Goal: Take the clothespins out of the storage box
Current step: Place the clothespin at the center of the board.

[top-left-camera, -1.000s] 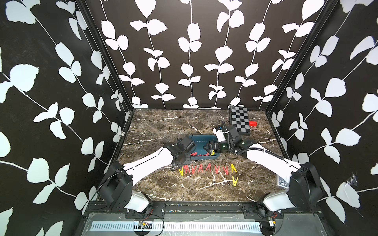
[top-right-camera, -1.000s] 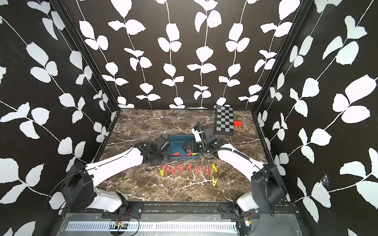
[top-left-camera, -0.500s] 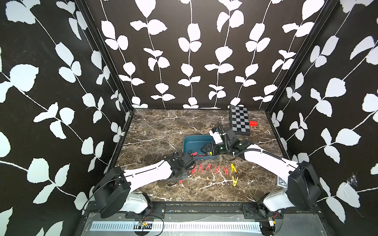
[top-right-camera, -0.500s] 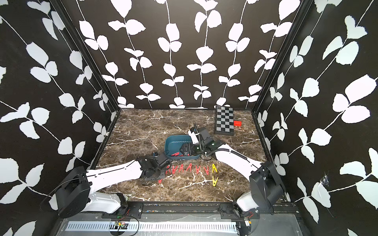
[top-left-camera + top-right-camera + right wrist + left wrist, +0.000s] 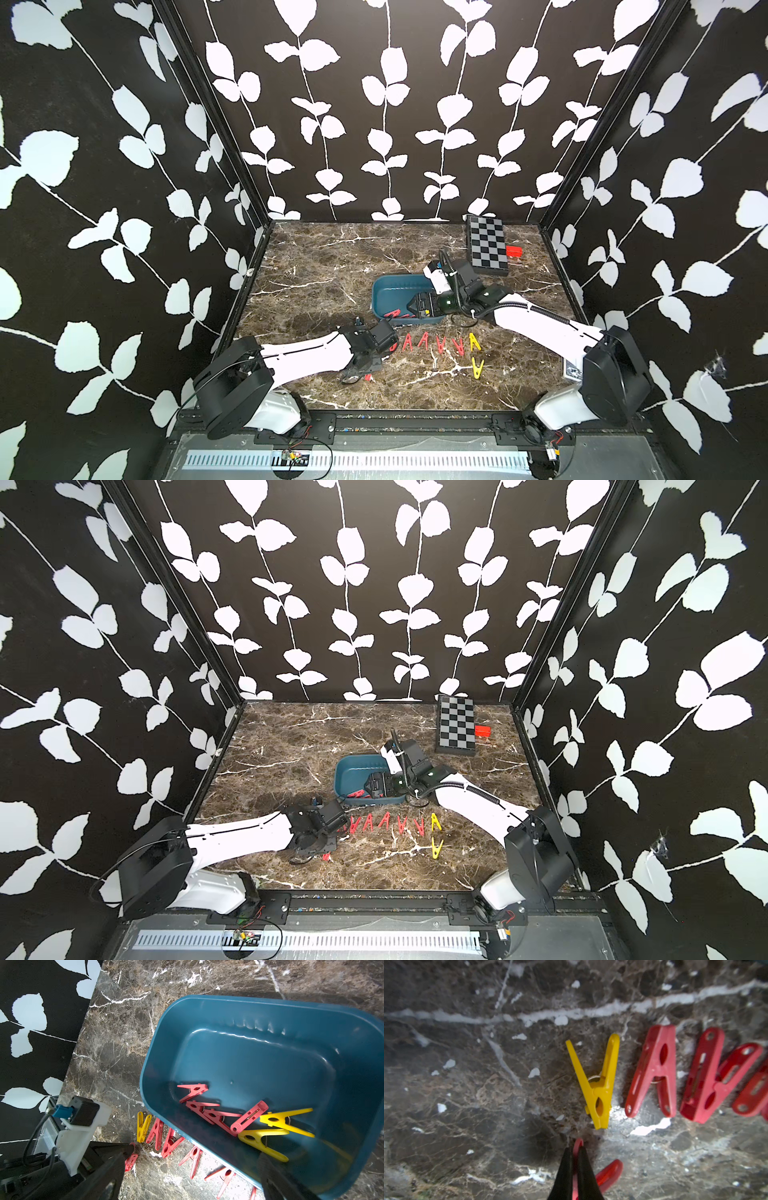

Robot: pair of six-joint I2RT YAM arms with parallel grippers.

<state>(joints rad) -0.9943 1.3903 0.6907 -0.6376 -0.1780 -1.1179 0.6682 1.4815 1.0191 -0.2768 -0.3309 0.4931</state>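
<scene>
The teal storage box (image 5: 390, 286) sits mid-table and holds several red clothespins (image 5: 212, 1114) and two yellow clothespins (image 5: 262, 1139) along its near wall. My right gripper (image 5: 192, 1167) is open wide and straddles that near wall, one finger inside and one outside; in a top view the right gripper (image 5: 415, 309) is over the box's near side. A row of red and yellow clothespins (image 5: 432, 343) lies on the marble in front of the box. My left gripper (image 5: 575, 1154) is shut on a red clothespin (image 5: 609, 1169), low over the table by a yellow clothespin (image 5: 598, 1082) at the row's left end.
A black-and-grey checkerboard box (image 5: 486, 245) lies at the back right with a small red block (image 5: 514, 251) beside it. One yellow clothespin (image 5: 478, 368) lies apart, in front of the row's right end. Patterned walls close in three sides.
My left arm has drawn back from the box toward the front and come down at the row's left end, carrying a red clothespin. The right gripper has stayed open at the box.
</scene>
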